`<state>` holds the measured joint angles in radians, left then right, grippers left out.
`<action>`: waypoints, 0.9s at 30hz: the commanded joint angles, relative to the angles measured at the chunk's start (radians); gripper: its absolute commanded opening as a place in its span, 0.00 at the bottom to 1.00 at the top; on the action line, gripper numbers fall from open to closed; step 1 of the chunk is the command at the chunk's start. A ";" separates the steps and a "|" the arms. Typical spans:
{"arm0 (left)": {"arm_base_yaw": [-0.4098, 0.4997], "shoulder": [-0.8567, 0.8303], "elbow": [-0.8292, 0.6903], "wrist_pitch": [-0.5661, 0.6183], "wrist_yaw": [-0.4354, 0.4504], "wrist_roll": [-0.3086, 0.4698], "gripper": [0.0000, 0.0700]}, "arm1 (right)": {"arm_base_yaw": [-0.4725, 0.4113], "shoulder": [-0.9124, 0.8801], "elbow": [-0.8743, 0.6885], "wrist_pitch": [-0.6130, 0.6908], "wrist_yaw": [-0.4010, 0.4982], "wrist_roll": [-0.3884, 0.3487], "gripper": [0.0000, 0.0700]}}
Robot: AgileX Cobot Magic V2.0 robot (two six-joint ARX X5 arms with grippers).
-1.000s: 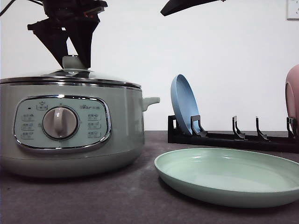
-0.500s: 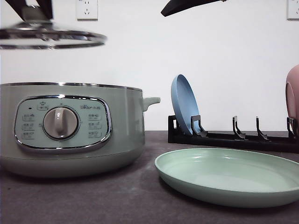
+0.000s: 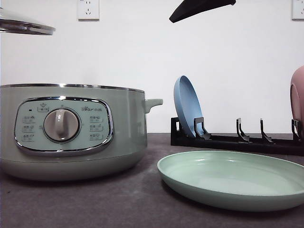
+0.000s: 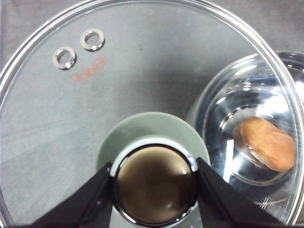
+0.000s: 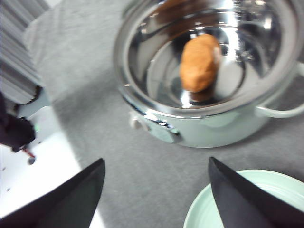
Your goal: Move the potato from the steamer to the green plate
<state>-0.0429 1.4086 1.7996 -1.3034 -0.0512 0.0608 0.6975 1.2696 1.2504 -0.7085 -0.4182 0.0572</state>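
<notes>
The steamer (image 3: pixel 71 130) stands on the left of the table with its lid off. The orange-brown potato (image 5: pixel 199 61) lies in the steamer's shiny inner bowl (image 5: pixel 209 52), and through the glass lid I see the potato (image 4: pixel 266 142) again. My left gripper (image 4: pixel 154 183) is shut on the lid's green knob and holds the glass lid (image 3: pixel 23 26) high, up and left of the steamer. The right gripper (image 5: pixel 156 190) hangs open and empty above the table, between the steamer and the green plate (image 3: pixel 232 180). The green plate's rim (image 5: pixel 213 199) sits near its right finger.
A black dish rack (image 3: pixel 237 140) stands behind the green plate, with a blue plate (image 3: pixel 187 107) upright in it and a pink plate (image 3: pixel 298 97) at its right end. A dark part of the right arm (image 3: pixel 202 7) hangs at the top of the front view. Bare grey table lies in front of the steamer.
The left gripper has lifted the lid off the steamer and carried it up and to the left. The right arm has drifted slightly to the right.
</notes>
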 commanded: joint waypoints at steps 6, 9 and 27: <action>0.022 0.000 0.029 0.036 0.002 -0.001 0.00 | 0.008 0.116 0.142 0.003 0.004 0.018 0.63; 0.025 0.000 0.029 0.035 0.002 -0.002 0.00 | 0.014 0.224 0.265 -0.031 0.004 0.007 0.66; 0.025 0.000 0.028 0.037 0.002 -0.004 0.00 | 0.088 0.800 0.788 -0.105 0.096 -0.024 0.68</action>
<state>-0.0177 1.4086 1.7996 -1.3015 -0.0494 0.0608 0.7704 2.0389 2.0098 -0.8197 -0.3306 0.0483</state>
